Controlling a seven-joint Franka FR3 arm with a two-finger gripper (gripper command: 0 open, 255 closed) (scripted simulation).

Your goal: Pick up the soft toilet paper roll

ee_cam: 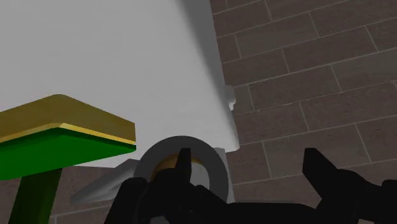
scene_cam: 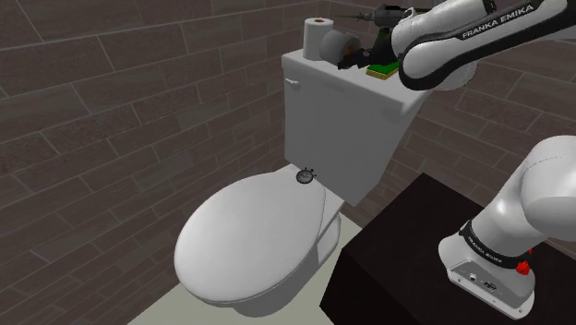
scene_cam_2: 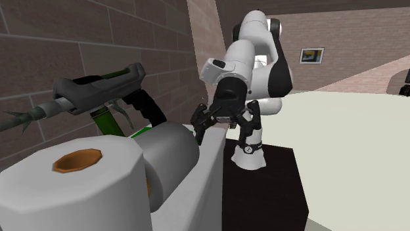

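Note:
Two rolls stand on the white toilet tank (scene_cam: 323, 102). A white roll (scene_cam: 318, 37) with a brown core (scene_cam_2: 79, 161) stands upright at the far end. Beside it a grey roll (scene_cam_2: 169, 154) lies on its side, its end facing the hand. My gripper (scene_cam_2: 222, 128) is open and hangs over the tank's near end, a short way from the grey roll and holding nothing. In the wrist view the grey roll's ring (ee_cam: 213, 165) shows just beyond one finger (ee_cam: 184, 168), off the gap of the gripper (ee_cam: 248, 159).
A yellow block with a green top (ee_cam: 63, 130) lies on the tank close to the hand. A grey and green power drill (scene_cam_2: 98, 92) stands behind the rolls. Below are the shut toilet lid (scene_cam: 254, 235) with a small dark object (scene_cam: 306, 174), and brick walls all round.

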